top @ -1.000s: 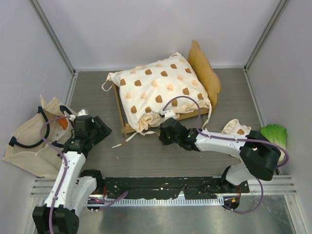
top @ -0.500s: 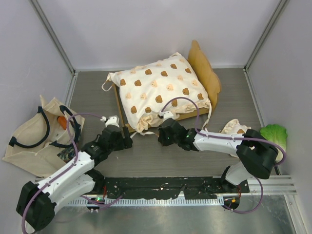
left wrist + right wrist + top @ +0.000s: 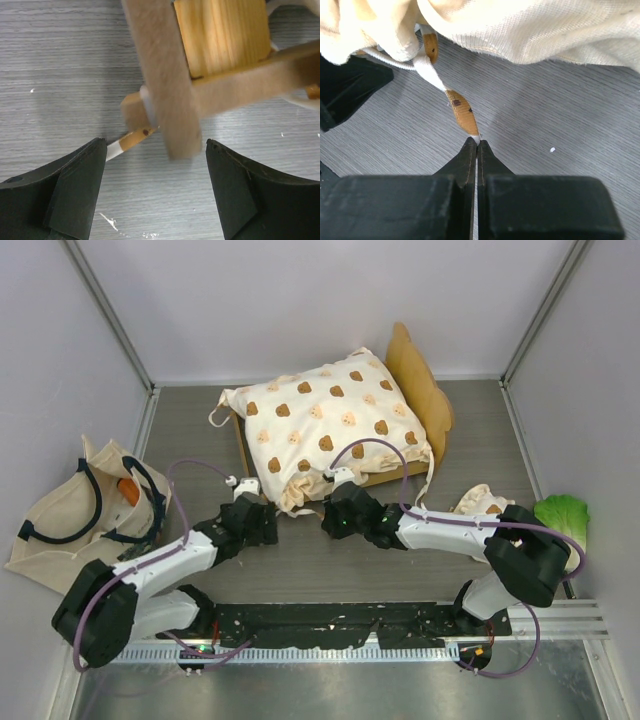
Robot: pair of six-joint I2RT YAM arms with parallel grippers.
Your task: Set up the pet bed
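Tie tip [image 3: 475,138] within right fingers [image 3: 464,161]

I see my left tool [image 3: 156,147] spread wide, black fingers [image 3: 70,185] low in frame. Above the gap sits a blurred light-wood corner of the pet bed [image 3: 220,40]. A white-and-brown tie strip [image 3: 131,141] lies on the grey tabletop [image 3: 60,75].
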